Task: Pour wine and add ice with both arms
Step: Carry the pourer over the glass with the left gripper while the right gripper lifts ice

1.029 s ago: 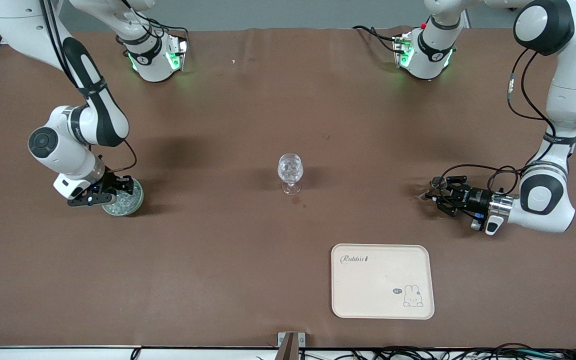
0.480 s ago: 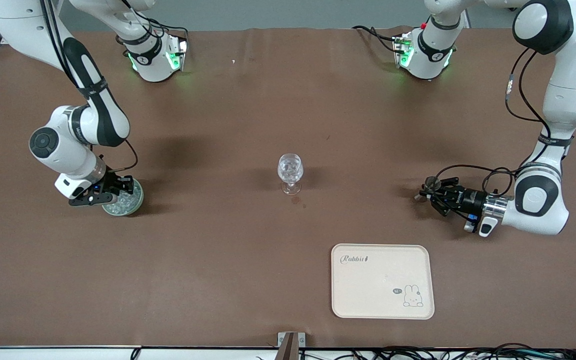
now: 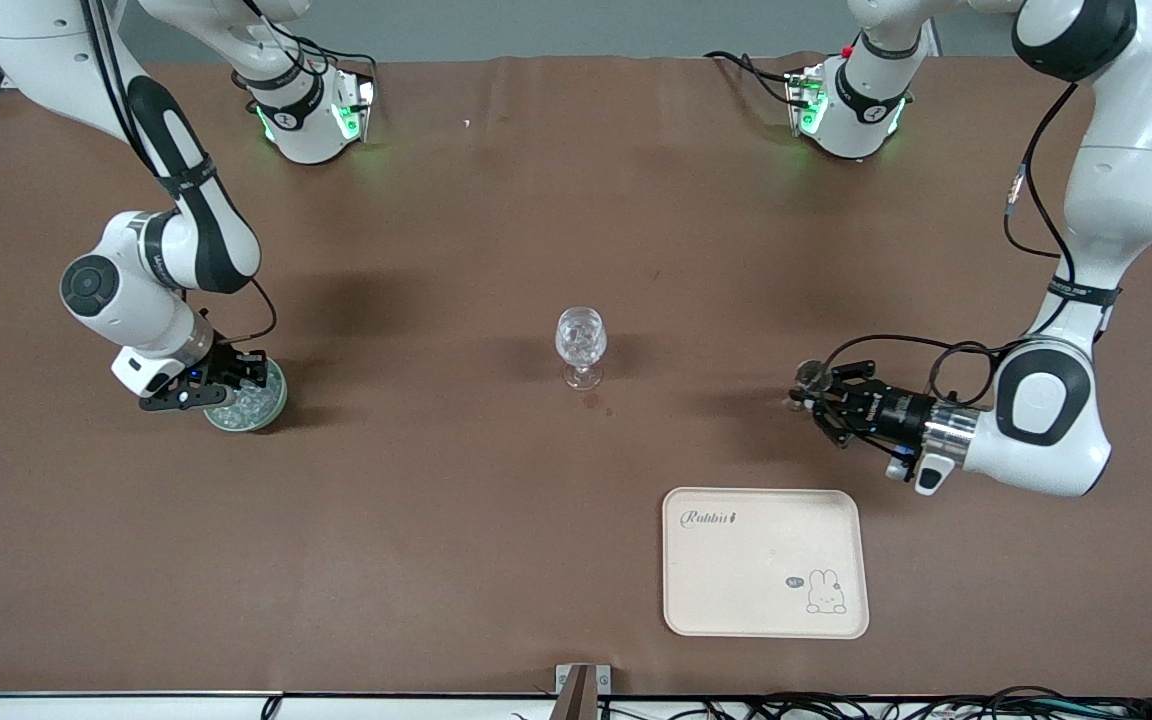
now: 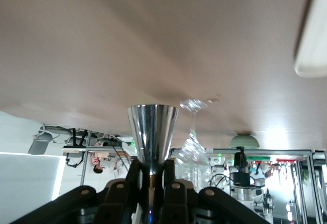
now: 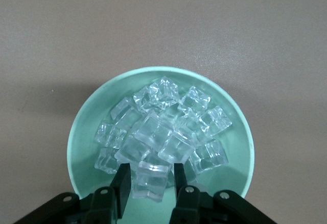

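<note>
Brown surface (image 3: 456, 500). A stemmed glass (image 3: 581, 346) stands upright near its middle, clear chunks showing inside it. Two small dark spots on the surface just beside the glass foot, on the side nearer the front camera.

Right arm's end of the surface: a pale green bowl (image 3: 254, 403) holding a heap of ice (image 3: 244, 404). Right end effector (image 3: 204, 384) sits down at the bowl. In the right wrist view its two fingers (image 5: 122, 185) are parted narrowly with one cube (image 5: 150, 179) between them, at the edge of the ice pile (image 5: 163, 132) inside the bowl (image 5: 84, 132). Whether the pads actually press the cube cannot be told.

Left arm's end: left end effector (image 3: 826, 403) lies roughly horizontal above the surface, pointing toward the glass, well apart from it. It is closed on a shiny metal cup (image 3: 812, 378). The left wrist view shows the cup (image 4: 153, 132) as a flared cone gripped at its narrow stem between the fingers (image 4: 171, 175), with the glass (image 4: 192, 147) farther off.

A cream tray (image 3: 766, 600) with a rabbit drawing lies nearer the front camera than the left end effector, nothing on it.
</note>
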{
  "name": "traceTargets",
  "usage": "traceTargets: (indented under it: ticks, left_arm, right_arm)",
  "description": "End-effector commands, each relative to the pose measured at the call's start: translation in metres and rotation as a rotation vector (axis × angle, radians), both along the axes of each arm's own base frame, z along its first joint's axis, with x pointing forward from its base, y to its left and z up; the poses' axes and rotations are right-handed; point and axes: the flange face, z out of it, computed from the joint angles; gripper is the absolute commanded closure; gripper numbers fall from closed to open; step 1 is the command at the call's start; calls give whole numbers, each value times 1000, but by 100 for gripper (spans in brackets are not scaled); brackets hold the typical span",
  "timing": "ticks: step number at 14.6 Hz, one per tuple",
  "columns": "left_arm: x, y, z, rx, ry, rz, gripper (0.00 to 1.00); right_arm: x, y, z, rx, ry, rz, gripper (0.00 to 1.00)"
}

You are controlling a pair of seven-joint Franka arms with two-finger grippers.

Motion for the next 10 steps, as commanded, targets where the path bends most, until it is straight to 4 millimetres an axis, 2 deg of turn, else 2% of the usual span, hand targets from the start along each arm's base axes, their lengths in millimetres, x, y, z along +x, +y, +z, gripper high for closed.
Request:
traceTargets:
  ticks: [1,3,4,5,6,8,10]
  left_arm:
    - [1,-52,57,81,-30,19,100]
    - [-8,-97,90,133,-60,8,100]
    - [-13,-116,100,162,-56,15,100]
    - [-16,-131,110,191,-53,29,100]
    - [-21,-149,119,231,-63,39,100]
    - [-39,-192,133,330,-88,28,100]
    - [-56,-227,134,431,-101,24,100]
  right_arm:
    - [-5,1,-3,13,2,-16,65]
    - [-5,2,-3,14,5,-16,78]
    - [-2,2,0,14,2,-38,89]
    - [4,4,5,15,-3,-59,96]
    - [12,7,13,18,3,-67,98]
    - [28,5,39,30,82,-71,100]
    - [47,0,87,42,140,-72,100]
